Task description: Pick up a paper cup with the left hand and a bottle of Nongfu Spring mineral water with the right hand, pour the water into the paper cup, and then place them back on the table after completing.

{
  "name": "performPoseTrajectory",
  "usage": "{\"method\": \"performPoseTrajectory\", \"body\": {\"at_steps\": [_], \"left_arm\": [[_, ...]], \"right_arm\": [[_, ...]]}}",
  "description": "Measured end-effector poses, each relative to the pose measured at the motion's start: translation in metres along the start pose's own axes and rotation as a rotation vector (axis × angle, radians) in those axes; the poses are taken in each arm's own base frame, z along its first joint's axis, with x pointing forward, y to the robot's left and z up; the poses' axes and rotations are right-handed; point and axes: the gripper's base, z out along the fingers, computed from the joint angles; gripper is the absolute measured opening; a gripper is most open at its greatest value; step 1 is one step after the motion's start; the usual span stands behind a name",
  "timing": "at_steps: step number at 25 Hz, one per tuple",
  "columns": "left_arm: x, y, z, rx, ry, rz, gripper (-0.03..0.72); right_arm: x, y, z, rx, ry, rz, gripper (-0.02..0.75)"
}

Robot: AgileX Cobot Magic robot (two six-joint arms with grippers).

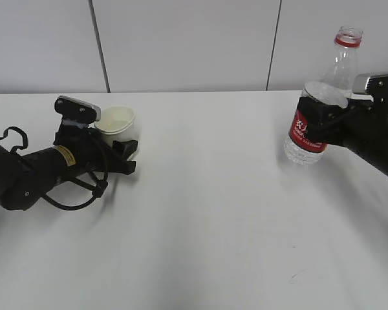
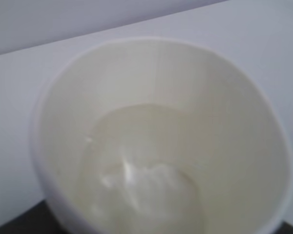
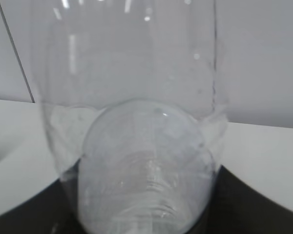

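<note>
Black arms (image 1: 32, 171), one yellow-labelled

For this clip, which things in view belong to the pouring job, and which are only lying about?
Belongs to the job:
- paper cup, with water in it, held in the left claw
- water bottle, uncapped, gripped by the right claw
- table, where both go back

Lying about:
- nothing; only the white wall panels behind

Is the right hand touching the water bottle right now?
Touching. In the exterior view the right hand wraps its black fingers around the water bottle at the red label, with no gap showing between them.
</note>
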Motion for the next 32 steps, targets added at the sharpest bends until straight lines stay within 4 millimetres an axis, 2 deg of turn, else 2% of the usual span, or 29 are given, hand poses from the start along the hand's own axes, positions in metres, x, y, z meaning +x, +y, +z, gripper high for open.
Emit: {"method": "performPoseTrajectory", "body": {"at_steps": [24,32], "left_arm": [[0.014,0.004,0.006,-0.046,-0.036,-0.048,0.388],[0.017,0.005,0.007,-0.053,-0.03,-0.045,0.483]], "right_arm": [[0.0,0.0,0.0,0.005,-0.001,0.004,0.38],[0.0,0.0,0.0,0.005,-0.001,0.005,0.38]]}}
